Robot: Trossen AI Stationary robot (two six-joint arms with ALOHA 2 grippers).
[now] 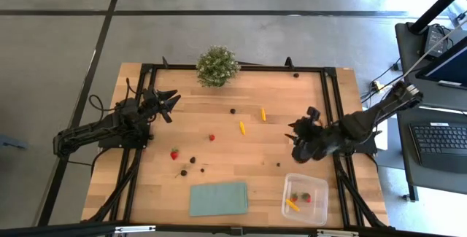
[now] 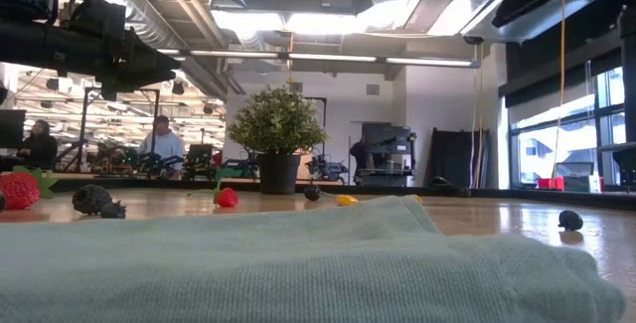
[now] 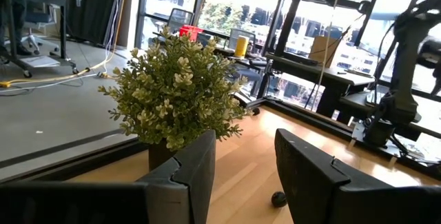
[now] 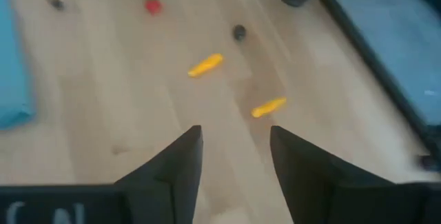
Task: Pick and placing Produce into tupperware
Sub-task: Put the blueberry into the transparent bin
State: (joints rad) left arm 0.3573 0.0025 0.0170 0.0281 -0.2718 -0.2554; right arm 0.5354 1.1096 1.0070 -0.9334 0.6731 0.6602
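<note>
- High view, starting at the left: the left gripper (image 1: 169, 103) sits up near the table's left edge, fingers apart with nothing between them, pointed toward the potted plant (image 1: 217, 66) at the back edge.
- Nothing really blocks the scattered produce. A strawberry (image 1: 174, 154) and a few dark berries (image 1: 193, 160) lie mid-left, just behind the pale-green sheet (image 1: 219, 197) at the front edge.
- Middle of the table: a smaller red piece (image 1: 211, 137), another dark berry (image 1: 233, 110), and two yellow-orange pieces (image 1: 242, 127) lying apart on bare wood.
- Right side: the right gripper (image 1: 298, 129) hangs over the table, jaws spread and empty, with the yellow pieces out ahead of it in its wrist view.
- The tupperware (image 1: 305, 198) is at the front right corner, clear and squarish, with a strawberry and a yellow-orange piece lying inside.
- One lone berry (image 1: 296, 75) is way back by the rear frame.
- From table height the sheet fills the whole foreground and the tupperware is out of view to the right. The berries are too small to see much detail.
</note>
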